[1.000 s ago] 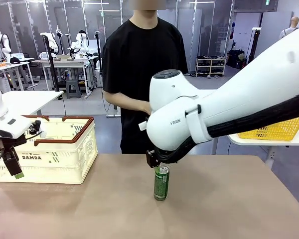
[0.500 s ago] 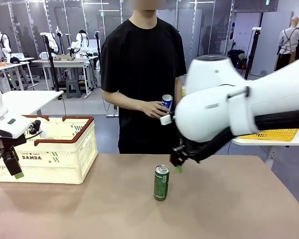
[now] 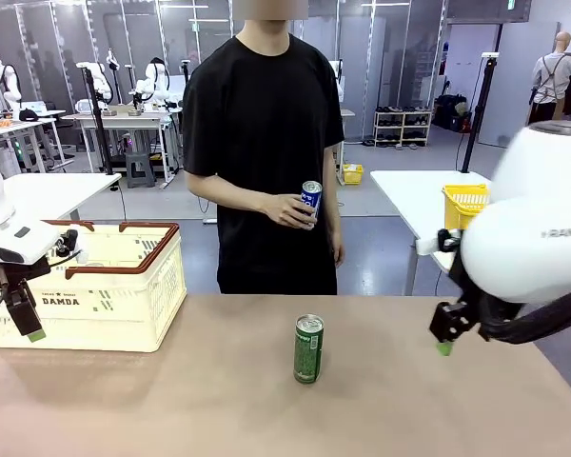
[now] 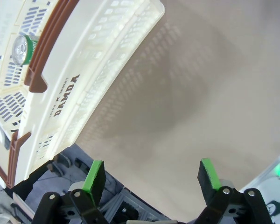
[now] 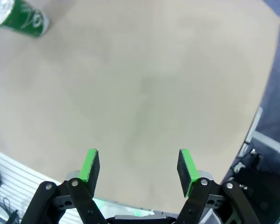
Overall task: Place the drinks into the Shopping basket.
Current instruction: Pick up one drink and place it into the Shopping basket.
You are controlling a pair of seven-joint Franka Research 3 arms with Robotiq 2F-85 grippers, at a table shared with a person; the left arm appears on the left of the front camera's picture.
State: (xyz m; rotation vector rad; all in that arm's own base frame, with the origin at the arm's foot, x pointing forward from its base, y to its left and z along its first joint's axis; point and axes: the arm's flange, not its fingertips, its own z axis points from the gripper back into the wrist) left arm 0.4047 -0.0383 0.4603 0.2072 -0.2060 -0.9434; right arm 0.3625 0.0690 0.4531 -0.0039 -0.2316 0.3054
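Note:
A green can [image 3: 308, 349] stands upright in the middle of the table; the right wrist view has the same green can [image 5: 18, 17] in its top left corner. The person across the table holds a blue can [image 3: 310, 200] in one hand at waist height. The cream Shopping basket [image 3: 105, 290] with a brown rim sits at the table's left. In the left wrist view, a green can [image 4: 24, 48] lies inside the Shopping basket [image 4: 84, 79]. My left gripper [image 3: 30, 329] [image 4: 150, 175] hangs open at the basket's front left corner. My right gripper [image 3: 444, 341] [image 5: 137, 167] is open and empty over the table's right side, well clear of the standing can.
A yellow mesh basket [image 3: 466, 205] sits on a white table [image 3: 409, 190] behind, at the right. The person stands close to the table's far edge. Bare brown tabletop [image 3: 171, 400] stretches between the basket and the standing can.
My right arm has swung away from above the green can to the table's right side, leaving the can standing. The person's hand with the blue can has come into sight.

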